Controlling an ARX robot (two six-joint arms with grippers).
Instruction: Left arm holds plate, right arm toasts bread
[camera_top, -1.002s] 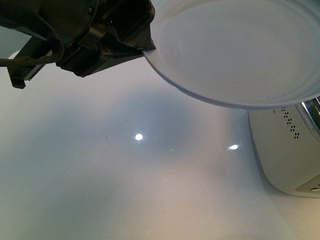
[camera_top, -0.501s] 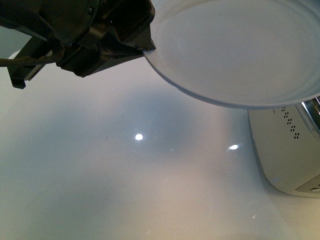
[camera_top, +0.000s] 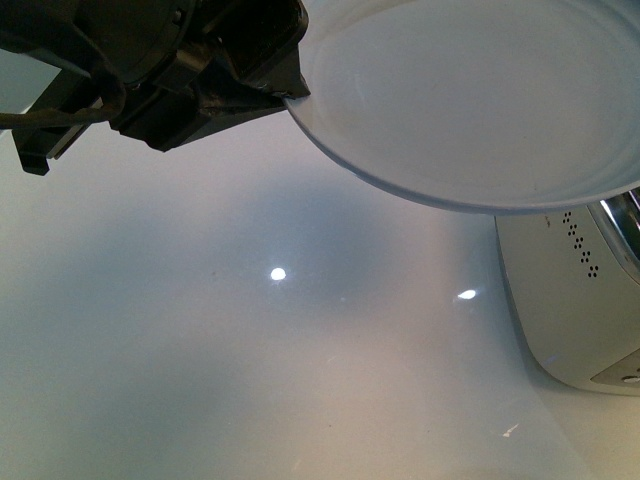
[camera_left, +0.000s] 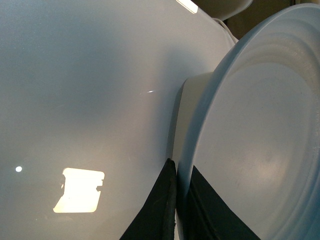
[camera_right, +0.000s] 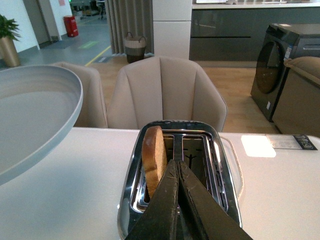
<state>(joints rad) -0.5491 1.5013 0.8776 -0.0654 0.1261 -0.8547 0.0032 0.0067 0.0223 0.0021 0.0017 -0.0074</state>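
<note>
The plate (camera_top: 470, 100) hangs high over our desk (camera_top: 200, 350), with its rim pinched tight in our left hand (camera_top: 295, 95). Farther off, our right hand (camera_right: 176, 165) has its fingers pressed together just beside the bread (camera_right: 154, 152). The bread stands in a slot of the toaster (camera_right: 222, 170).

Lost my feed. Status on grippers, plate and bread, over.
Left gripper shut on plate rim, plate aloft. Right gripper shut, empty, above toaster. Bread upright in toaster slot, sticking out. No obstruction seen.

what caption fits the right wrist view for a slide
bread standing in the toaster slot, right gripper with jaws shut beside it, plate close by
</note>
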